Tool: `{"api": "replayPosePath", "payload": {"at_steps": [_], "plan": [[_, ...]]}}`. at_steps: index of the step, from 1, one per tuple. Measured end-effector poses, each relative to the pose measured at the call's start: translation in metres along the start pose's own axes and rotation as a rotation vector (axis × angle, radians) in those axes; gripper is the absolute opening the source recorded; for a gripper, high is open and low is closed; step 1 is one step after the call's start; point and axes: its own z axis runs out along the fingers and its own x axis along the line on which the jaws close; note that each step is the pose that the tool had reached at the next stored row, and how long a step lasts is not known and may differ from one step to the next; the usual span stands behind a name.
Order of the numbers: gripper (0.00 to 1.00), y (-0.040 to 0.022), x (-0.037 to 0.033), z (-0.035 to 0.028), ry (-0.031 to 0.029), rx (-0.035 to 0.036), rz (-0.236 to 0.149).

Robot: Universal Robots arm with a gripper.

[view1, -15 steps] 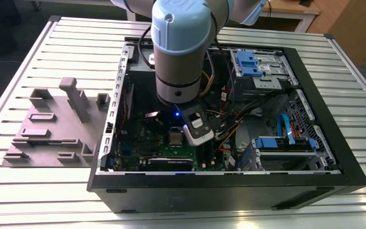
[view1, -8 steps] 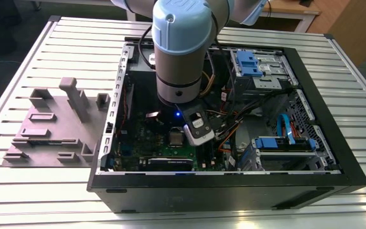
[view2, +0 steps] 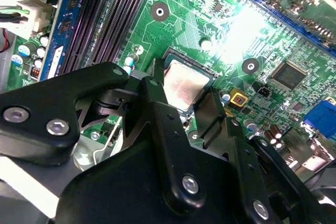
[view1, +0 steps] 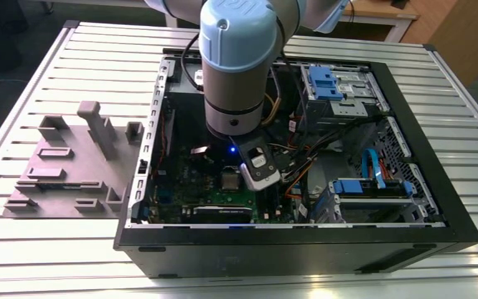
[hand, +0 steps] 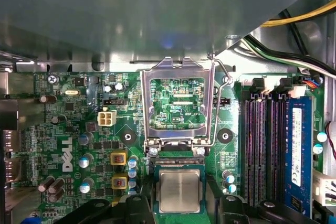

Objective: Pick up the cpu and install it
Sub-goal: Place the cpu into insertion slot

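The cpu [hand: 179,190], a small square chip with a silvery top and a thin green rim, lies flat at the socket on the green motherboard [hand: 73,124]. My gripper [view2: 184,92] is shut on it, one black finger [view2: 156,85] against one edge and the other at the opposite edge. I cannot tell whether the chip rests fully in the socket or hovers just above it. The shiny socket frame [hand: 176,100] stands flipped open beside it. In the exterior view the cpu [view1: 231,181] shows below the arm's wrist, inside the open computer case [view1: 305,243].
Long black memory slots [hand: 260,150] and a blue stick run beside the socket. Cable bundles [view1: 305,156] and blue drive bays [view1: 335,84] fill the case on the exterior view's right. A grey fixture block [view1: 69,162] sits on the slatted table [view1: 23,93] on the left.
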Motion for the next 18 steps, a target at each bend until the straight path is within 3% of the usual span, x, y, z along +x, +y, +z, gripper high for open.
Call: {"api": "replayPosePath", "payload": {"at_steps": [14,17,18], "plan": [[0.48,0.0001,0.0000,0.0014,-0.0007,-0.0006,0.000],[0.60,0.0001,0.0000,0.0015,-0.0004,-0.0008,0.000],[0.60,0.0000,0.0000,0.0013,-0.0002,-0.0003,0.000]]}}
